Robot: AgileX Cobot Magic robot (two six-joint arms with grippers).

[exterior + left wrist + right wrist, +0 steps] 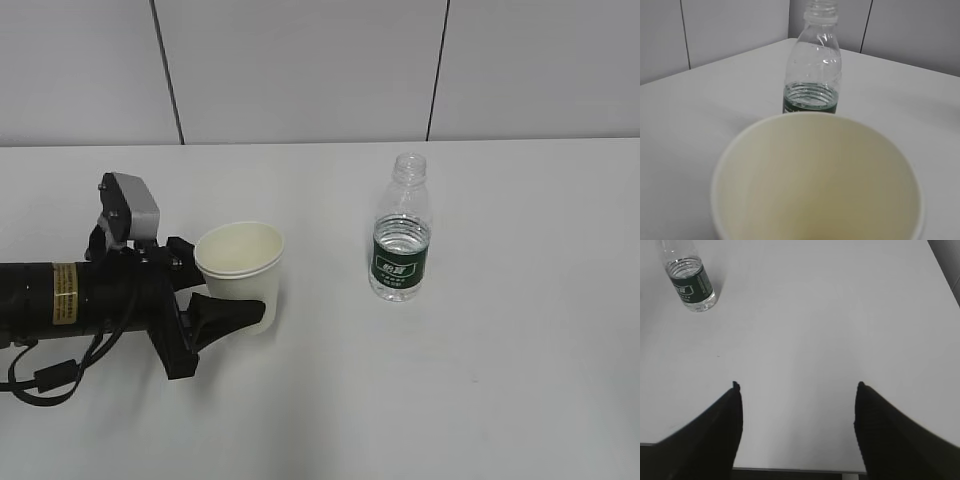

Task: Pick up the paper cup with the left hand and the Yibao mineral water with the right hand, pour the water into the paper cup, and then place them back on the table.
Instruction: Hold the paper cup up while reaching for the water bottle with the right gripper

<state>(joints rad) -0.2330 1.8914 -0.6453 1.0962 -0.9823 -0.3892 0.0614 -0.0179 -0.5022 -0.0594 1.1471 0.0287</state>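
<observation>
Bottle [690, 282] stands upright on the bench [815, 315], far ahead-left of the wide-open, empty right hand [797, 387]; left hand [225, 300] brackets the cup [242, 272], grip unclear.

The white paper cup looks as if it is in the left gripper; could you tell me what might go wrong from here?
1. The small white paper cup is thin-walled, so the left gripper around it might crush or tip it on lifting.
2. The clear ribbed plastic bottle with the green label is uncapped and holds water; a nudge from the open right gripper, now well away from it, could spill it on the white table.
</observation>
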